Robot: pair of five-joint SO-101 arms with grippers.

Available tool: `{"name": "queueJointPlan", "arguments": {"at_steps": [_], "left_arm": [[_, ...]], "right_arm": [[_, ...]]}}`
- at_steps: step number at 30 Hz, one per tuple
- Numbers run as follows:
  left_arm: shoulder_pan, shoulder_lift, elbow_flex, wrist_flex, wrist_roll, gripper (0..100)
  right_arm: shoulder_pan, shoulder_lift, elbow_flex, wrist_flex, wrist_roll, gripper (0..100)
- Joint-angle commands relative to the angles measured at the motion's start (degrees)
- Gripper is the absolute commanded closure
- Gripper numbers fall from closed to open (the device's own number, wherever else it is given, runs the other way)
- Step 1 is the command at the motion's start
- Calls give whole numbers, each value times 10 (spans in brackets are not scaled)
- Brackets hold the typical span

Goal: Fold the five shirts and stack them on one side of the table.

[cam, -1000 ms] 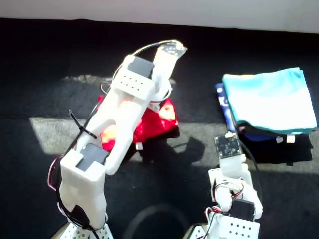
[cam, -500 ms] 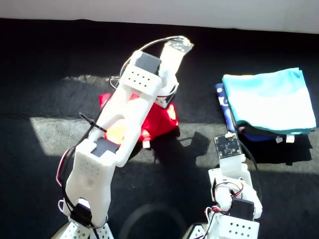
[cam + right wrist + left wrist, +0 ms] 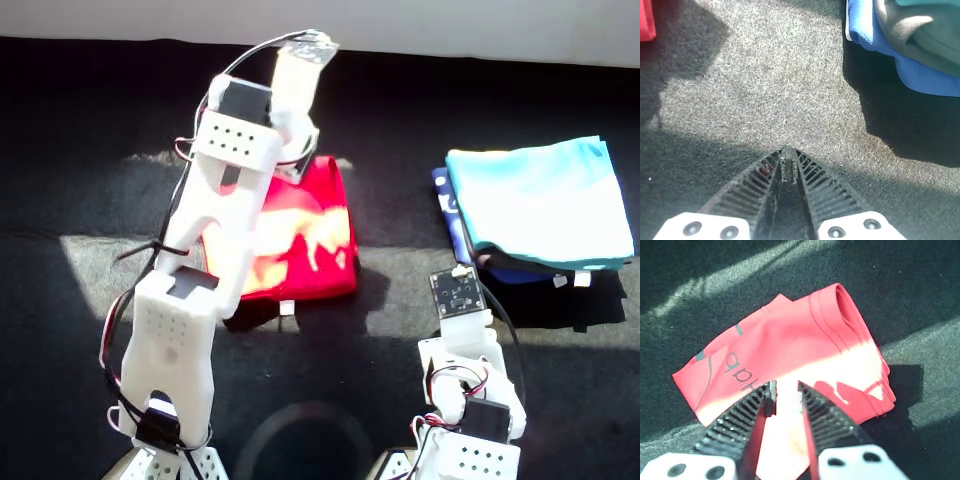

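Observation:
A red shirt [image 3: 310,240] with a dark grey print lies folded flat on the black table, left of centre. My left arm [image 3: 235,200] stretches over it toward its far edge. In the left wrist view the left gripper [image 3: 786,389] hangs just above the red shirt [image 3: 805,335], its jaws a narrow gap apart with nothing pinched. At the right a stack of folded shirts has a turquoise shirt [image 3: 540,200] on top, a dark one under it and a blue one beneath. My right gripper [image 3: 786,150] is shut over bare table near the stack's blue shirt [image 3: 872,25].
The right arm [image 3: 465,360] sits low at the front right, short of the stack. A white wall edge [image 3: 450,20] runs along the table's far side. Bands of sunlight cross the black cloth [image 3: 100,265].
The left arm swung toward the far side and the left. The red shirt, bunched under it before, now lies spread flat and folded. The right arm and the stack have stayed still.

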Motion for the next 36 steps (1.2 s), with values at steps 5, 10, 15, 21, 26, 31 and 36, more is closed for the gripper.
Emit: {"name": "queueJointPlan", "arguments": {"at_steps": [5,10,15,21,26,31,36], "left_arm": [[39,74,-15,-69,24,990],[40,97,-15,-127,59,990],[30,134,-13,-242,69,990],[14,190,-15,-302,69,990],[-17,213,-15,-311,69,990],[-42,212,-15,-311,69,990],[-80,201,-46,-295,69,990]], "right_arm": [[4,5,76,-7,-5,992],[4,5,76,-7,-5,992],[4,5,76,-7,-5,992],[4,5,76,-7,-5,992],[4,5,76,-7,-5,992],[4,5,76,-7,-5,992],[4,5,76,-7,-5,992]]}}
